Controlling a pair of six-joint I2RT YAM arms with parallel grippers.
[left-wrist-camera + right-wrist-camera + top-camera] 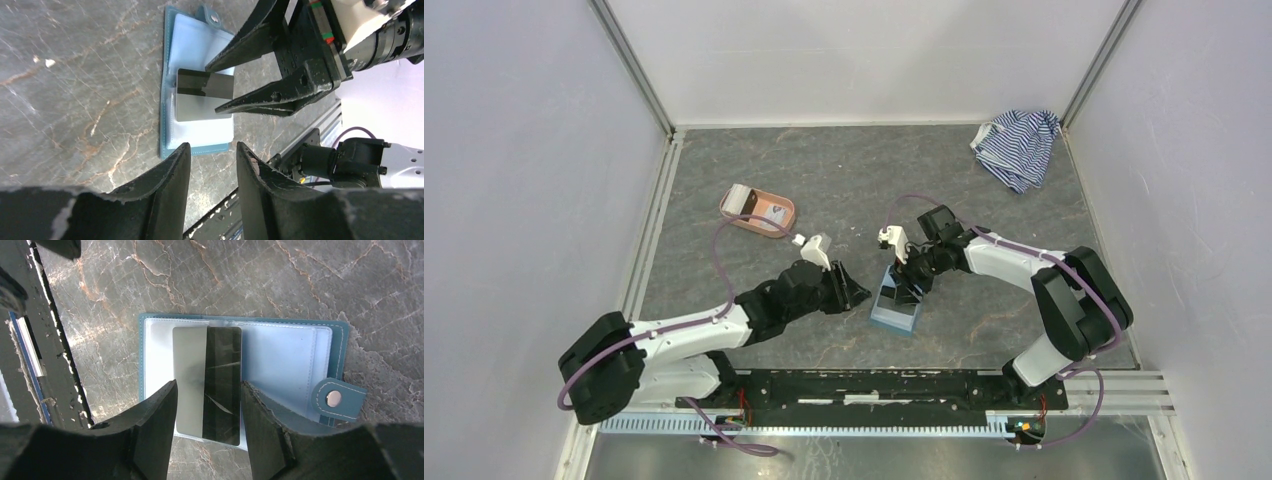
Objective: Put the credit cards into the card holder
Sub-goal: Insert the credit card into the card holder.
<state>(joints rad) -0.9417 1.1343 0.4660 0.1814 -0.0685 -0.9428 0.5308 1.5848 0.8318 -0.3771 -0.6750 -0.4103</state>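
Observation:
The teal card holder (894, 316) lies open on the table, its light blue inside up (280, 355) and its snap tab (332, 399) to one side. One credit card (190, 370), grey and glossy dark, lies flat on the holder's inner pocket (197, 137), one end at the holder's edge. My right gripper (209, 385) is open just above it, one finger on each side of the card (200, 102). It also shows in the top view (911, 283). My left gripper (212, 146) is open and empty, beside the holder (856, 290). More cards (742, 198) lie in the pink tray.
The salmon-pink oval tray (769, 232) sits at the middle left, behind my left arm. A blue-and-white striped cloth (1017, 148) is bunched at the back right corner. White walls enclose the table on three sides.

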